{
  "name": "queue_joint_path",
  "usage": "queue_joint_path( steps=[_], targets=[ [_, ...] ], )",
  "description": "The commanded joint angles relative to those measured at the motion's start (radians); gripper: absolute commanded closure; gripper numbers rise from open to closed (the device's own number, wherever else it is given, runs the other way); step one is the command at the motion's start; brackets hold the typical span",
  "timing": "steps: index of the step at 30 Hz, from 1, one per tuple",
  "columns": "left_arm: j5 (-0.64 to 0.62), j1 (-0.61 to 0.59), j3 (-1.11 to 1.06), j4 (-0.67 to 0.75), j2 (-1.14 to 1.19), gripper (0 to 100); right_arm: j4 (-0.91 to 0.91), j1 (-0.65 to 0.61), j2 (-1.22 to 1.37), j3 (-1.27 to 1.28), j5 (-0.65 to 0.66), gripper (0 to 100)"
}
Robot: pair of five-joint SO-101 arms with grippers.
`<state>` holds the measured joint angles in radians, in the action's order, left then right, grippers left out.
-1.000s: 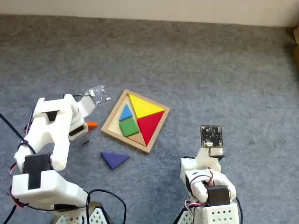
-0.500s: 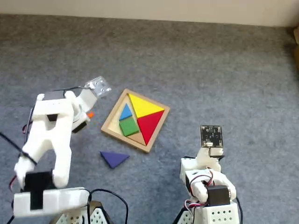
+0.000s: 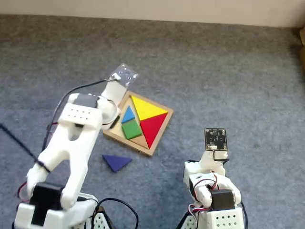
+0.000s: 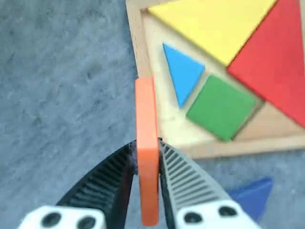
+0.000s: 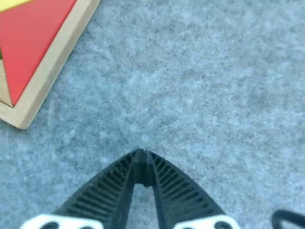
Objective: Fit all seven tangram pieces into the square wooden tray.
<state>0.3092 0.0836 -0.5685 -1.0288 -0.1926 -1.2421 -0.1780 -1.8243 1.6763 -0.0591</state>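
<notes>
Left fingers (image 4: 167, 157), pinching the orange piece (image 4: 147, 114), reached the tray (image 4: 135, 47) on grey carpet (image 3: 214, 62); right fingers (image 5: 142, 162) closed

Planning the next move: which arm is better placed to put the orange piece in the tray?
Left. Left gripper holds the orange piece at the tray rim; right gripper is shut, empty.

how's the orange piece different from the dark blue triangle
Pose: the orange piece is held up edge-on by the tray rim; the dark blue triangle lies flat on the carpet. State: the left gripper clamps the orange piece; nothing touches the triangle. Neither is fitted into the tray yet.
</notes>
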Motion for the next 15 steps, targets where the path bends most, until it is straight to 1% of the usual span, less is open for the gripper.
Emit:
queue_joint_path(
  steps=[1,7,15],
  targets=[
    [-0.077,0.041,0.035,0.109,0.091,99,-0.016,0.010,-0.018,0.104,0.009,99.1],
    [-0.087,0.053,0.145,0.132,0.297,99,-0.016,0.007,-0.018,0.104,0.009,99.1],
    [-0.104,0.093,0.213,0.138,0.375,99,-0.016,0.005,-0.018,0.104,0.009,99.1]
  ],
)
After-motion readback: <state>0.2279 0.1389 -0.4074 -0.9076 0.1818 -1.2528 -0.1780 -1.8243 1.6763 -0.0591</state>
